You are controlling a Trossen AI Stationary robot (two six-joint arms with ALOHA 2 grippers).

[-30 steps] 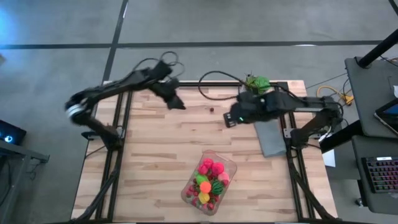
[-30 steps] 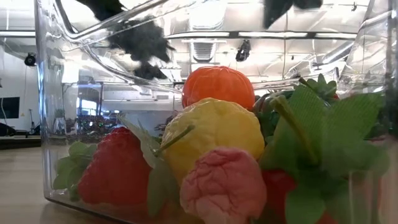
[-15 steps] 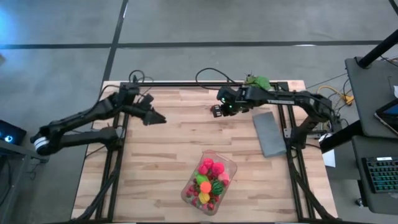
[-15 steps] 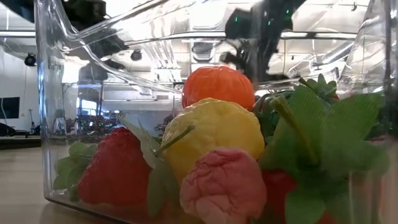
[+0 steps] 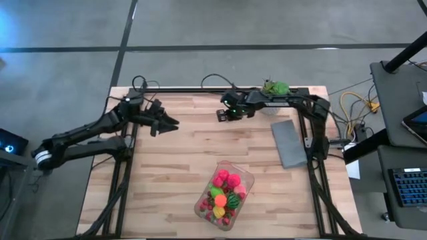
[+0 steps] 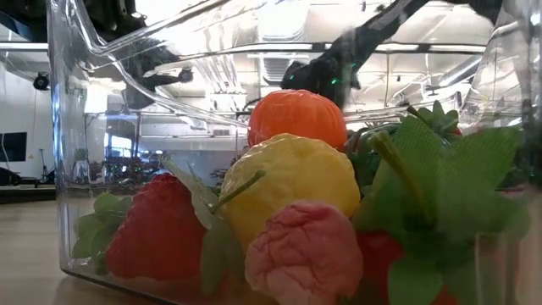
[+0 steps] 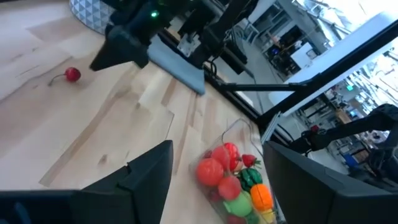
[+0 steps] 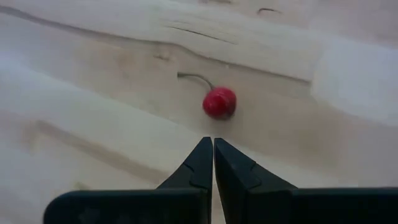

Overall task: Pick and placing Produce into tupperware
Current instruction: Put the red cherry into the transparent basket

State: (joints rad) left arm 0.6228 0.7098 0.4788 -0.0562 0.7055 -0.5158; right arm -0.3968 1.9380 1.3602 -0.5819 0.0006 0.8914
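The produce (image 5: 223,192) sits mostly packed inside the tupperware (image 5: 245,175), which rests on the wooden table (image 5: 180,173) in the lower middle of the overhead frame, a heap of pink, red, orange, yellow and green pieces showing through its clear walls. From table height the container fills the whole frame: an orange fruit (image 6: 296,117) sits on top at the centre, a yellow one (image 6: 292,182) below it, a pink berry (image 6: 305,252) at the bottom centre, a red strawberry (image 6: 157,233) at the lower left, and green leaves crowd the right side. One small red cherry (image 8: 219,102) with a thin stem lies alone on the bare wood, well apart from the tupperware, in the upper middle of the overhead frame. The right gripper (image 5: 221,115) is just beside that cherry; its own camera shows the two dark fingers (image 8: 198,163) pressed together with nothing between them, tips close to the cherry but not touching it. The left gripper (image 5: 170,124) is over the upper left part of the table, fingers (image 7: 149,171) spread apart and empty. A grey slab (image 5: 288,141) lies at the right edge of the table, and a green plant (image 5: 276,87) stands at the table's far edge, upper middle right
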